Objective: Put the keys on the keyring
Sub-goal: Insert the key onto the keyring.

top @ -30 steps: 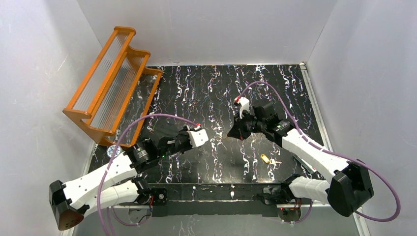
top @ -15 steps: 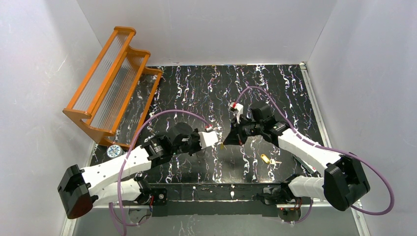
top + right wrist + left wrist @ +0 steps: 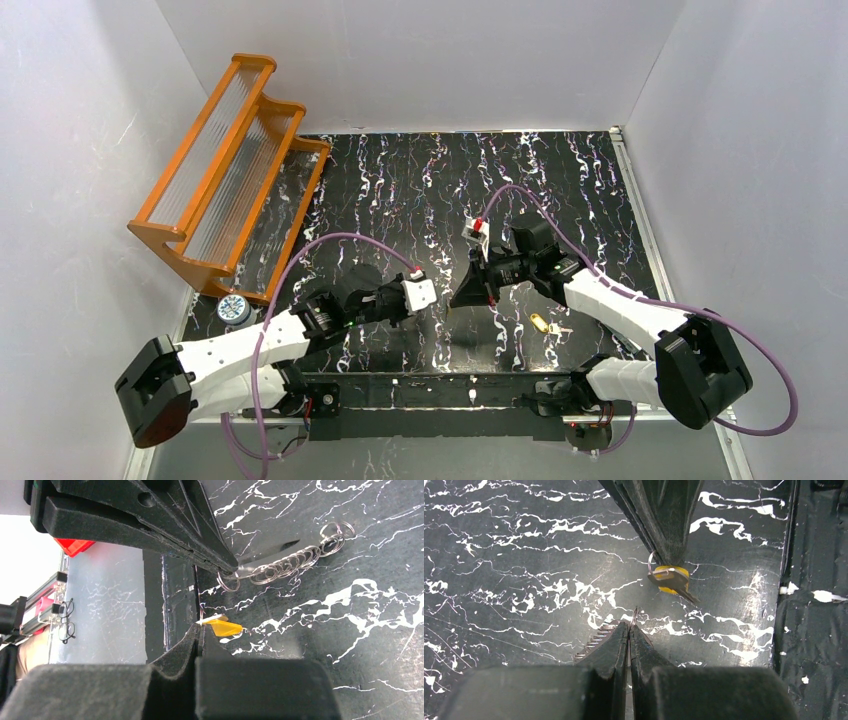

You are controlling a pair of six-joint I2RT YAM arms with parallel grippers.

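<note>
My left gripper (image 3: 629, 625) is shut on the keyring, which shows as a chain of small silver rings (image 3: 285, 562) hanging above the black marbled table. My right gripper (image 3: 201, 626) is shut on a key with a yellow head (image 3: 225, 627), held well above the table. In the left wrist view this key (image 3: 669, 580) hangs at the right gripper's tip, a short way beyond my left fingertips. In the top view the left gripper (image 3: 437, 303) and right gripper (image 3: 456, 299) nearly meet. The second key (image 3: 540, 323) lies on the table near the right arm.
An orange rack (image 3: 225, 170) stands at the back left, with a small round blue-white object (image 3: 232, 308) at its near foot. The black base rail (image 3: 420, 385) runs along the near edge. White walls close in both sides.
The left arm has reached right and the right gripper has come left and nearer with its key. The two tips are now close together.
</note>
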